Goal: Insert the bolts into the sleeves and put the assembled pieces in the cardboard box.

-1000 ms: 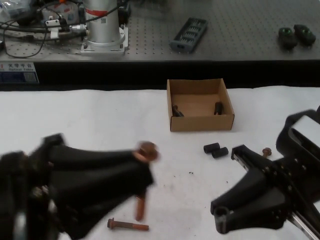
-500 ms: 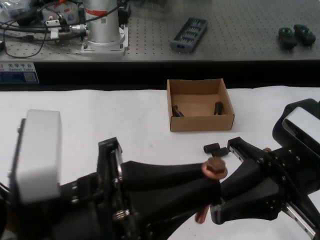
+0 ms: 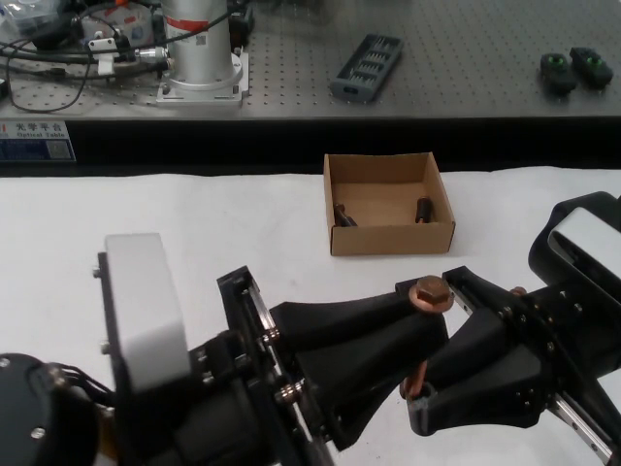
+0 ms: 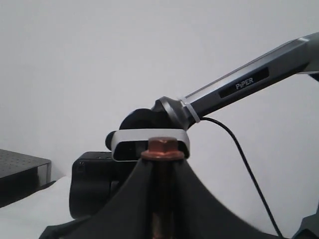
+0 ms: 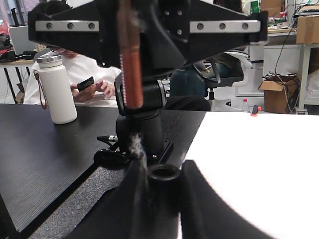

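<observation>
The left hand (image 3: 419,335) is closed on a copper bolt (image 3: 427,294) and holds it upright, with the hexagon head on top and the threaded end pointing down. The right hand (image 3: 437,406) is closed on a black sleeve (image 5: 163,173), and the open mouth of the sleeve looks upward. Both hands are over the near right part of the worktop (image 3: 194,223). The cardboard box (image 3: 393,238) stands well apart from them, close to the middle of the far edge, and two dark pieces already lie inside it. In the right wrist view the bolt hangs above the sleeve, but it seems to be a little to one side of the mouth and not exactly over it. So I judge that the insertion is not yet begun and that the alignment is the delicate point. If the bolt goes down off the axis, its tip can hit the rim of the sleeve, and this can tilt the sleeve between the fingers or push it out, since the sleeve is small and smooth. The bolt is long and is held only near its head, so a side force at the tip may also turn it in the grip. In both cases a piece may fall on the worktop and roll away.
</observation>
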You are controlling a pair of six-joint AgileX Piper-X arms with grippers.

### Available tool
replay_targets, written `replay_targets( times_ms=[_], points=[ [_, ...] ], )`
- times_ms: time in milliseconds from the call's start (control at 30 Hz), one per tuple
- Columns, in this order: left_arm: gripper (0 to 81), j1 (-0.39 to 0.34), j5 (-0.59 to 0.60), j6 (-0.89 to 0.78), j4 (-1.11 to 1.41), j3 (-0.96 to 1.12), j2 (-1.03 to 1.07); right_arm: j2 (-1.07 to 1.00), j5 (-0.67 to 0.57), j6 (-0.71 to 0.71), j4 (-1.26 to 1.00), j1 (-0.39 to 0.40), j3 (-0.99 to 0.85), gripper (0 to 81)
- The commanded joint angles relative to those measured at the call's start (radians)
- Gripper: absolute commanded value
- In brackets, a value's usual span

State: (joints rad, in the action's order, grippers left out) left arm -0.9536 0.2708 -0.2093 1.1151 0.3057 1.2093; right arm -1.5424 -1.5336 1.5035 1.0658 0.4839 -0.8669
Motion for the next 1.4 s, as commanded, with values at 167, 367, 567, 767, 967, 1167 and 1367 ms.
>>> replay_targets(
  times_ms=[167, 367, 567, 767, 967, 1167, 1367],
  points=[
    [0.6, -0.004, -0.064, 0.008, 0.219, 0.013, 0.126, -0.001, -0.020, 0.000, 0.006, -0.005, -0.007, 5.3],
    [0.6, -0.004, -0.083, 0.006, 0.227, 0.013, 0.161, -0.001, -0.020, 0.000, 0.003, -0.005, -0.007, 5.3],
    [0.6, -0.004, -0.083, 0.002, 0.243, 0.013, 0.177, -0.001, -0.020, 0.000, 0.003, -0.005, -0.007, 5.3],
    [0.6, -0.012, -0.087, 0.002, 0.255, 0.013, 0.177, -0.001, -0.020, 0.000, 0.003, -0.005, -0.009, 5.3],
    [0.6, -0.012, -0.087, 0.002, 0.255, 0.013, 0.177, -0.001, -0.020, 0.000, 0.003, -0.005, -0.009, 5.3],
    [0.6, -0.031, -0.111, 0.016, 0.249, 0.000, 0.177, -0.001, -0.020, 0.000, 0.003, -0.005, -0.009, 5.3],
    [0.6, -0.033, -0.122, 0.027, 0.246, 0.000, 0.177, -0.001, -0.020, -0.006, 0.003, -0.005, -0.009, 5.3]
  ],
)
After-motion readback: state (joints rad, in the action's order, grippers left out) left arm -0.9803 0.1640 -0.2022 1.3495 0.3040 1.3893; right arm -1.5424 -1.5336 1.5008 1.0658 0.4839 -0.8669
